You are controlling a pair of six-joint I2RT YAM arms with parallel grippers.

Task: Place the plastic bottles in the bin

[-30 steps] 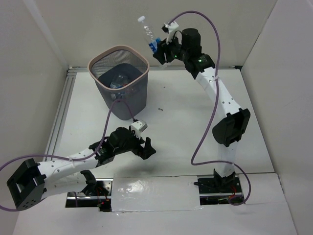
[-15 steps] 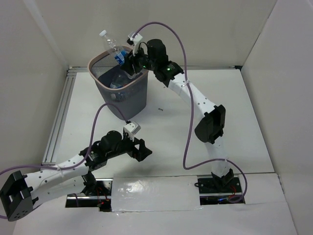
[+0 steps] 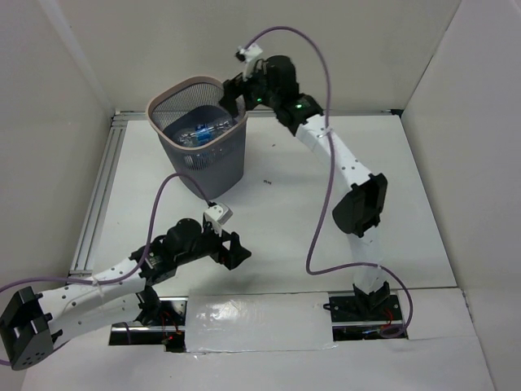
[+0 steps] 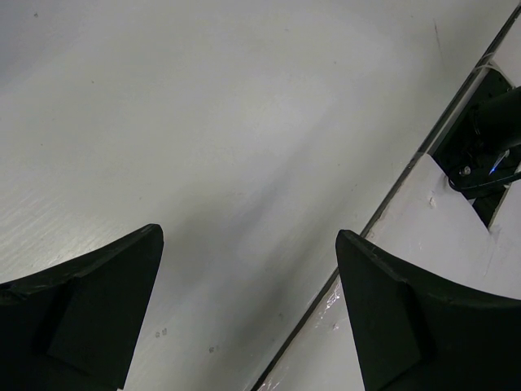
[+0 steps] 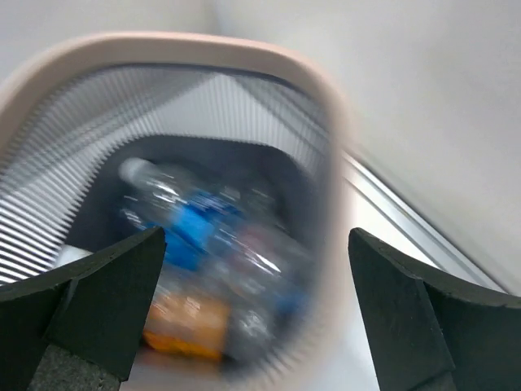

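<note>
One bin holds a blurred heap of bottles

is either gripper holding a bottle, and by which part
Nothing is held. The right gripper is open above the bin, bottles inside it; the left gripper is open too.

We can read no words or numbers anywhere. The plastic bottles in the bin show blue and orange labels, too blurred for any lettering. A small dark mark on the tabletop is too tiny to read.
</note>
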